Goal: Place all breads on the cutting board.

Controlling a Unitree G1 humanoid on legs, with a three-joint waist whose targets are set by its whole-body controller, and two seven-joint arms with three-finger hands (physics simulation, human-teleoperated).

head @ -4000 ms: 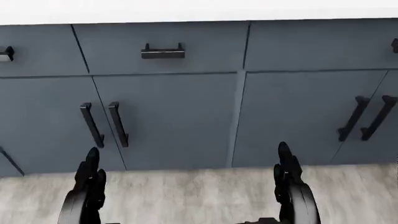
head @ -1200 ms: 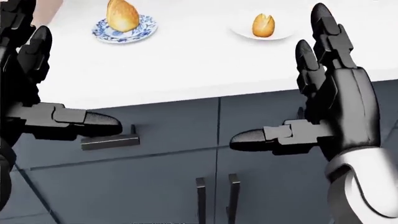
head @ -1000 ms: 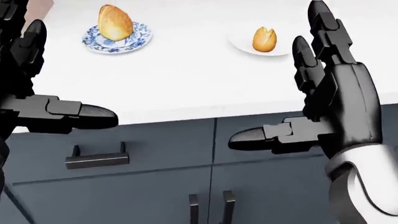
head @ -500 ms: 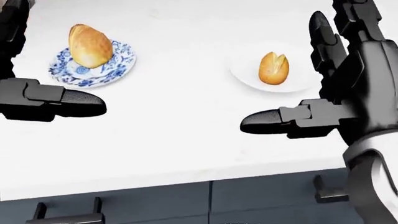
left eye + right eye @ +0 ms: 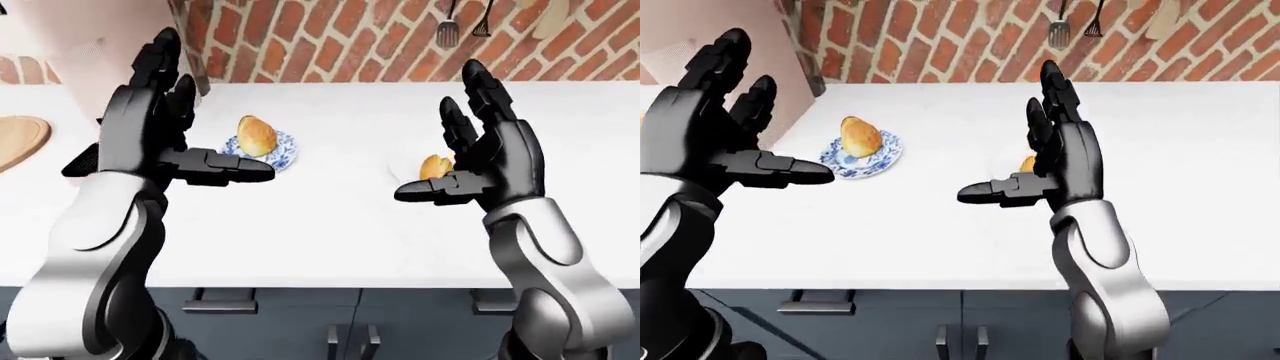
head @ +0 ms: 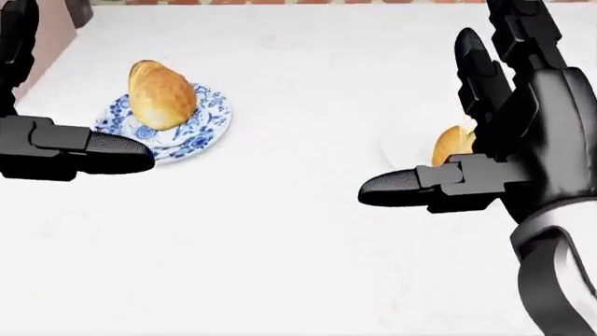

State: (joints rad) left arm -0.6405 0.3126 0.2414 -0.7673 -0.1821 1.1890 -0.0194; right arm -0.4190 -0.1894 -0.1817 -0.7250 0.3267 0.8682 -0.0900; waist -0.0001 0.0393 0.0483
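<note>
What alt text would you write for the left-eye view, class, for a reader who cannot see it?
Two open black robot hands, the left hand and the right hand, are raised above a white counter. Between them a bread roll sits on a blue patterned plate, and a smaller bread shows behind the right hand.

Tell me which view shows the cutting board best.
Only the left-eye view shows the board: a round wooden edge on the counter at the far left, partly cut off. The head view looks down on the two breads only; the right-eye view's left edge misses it.
</note>
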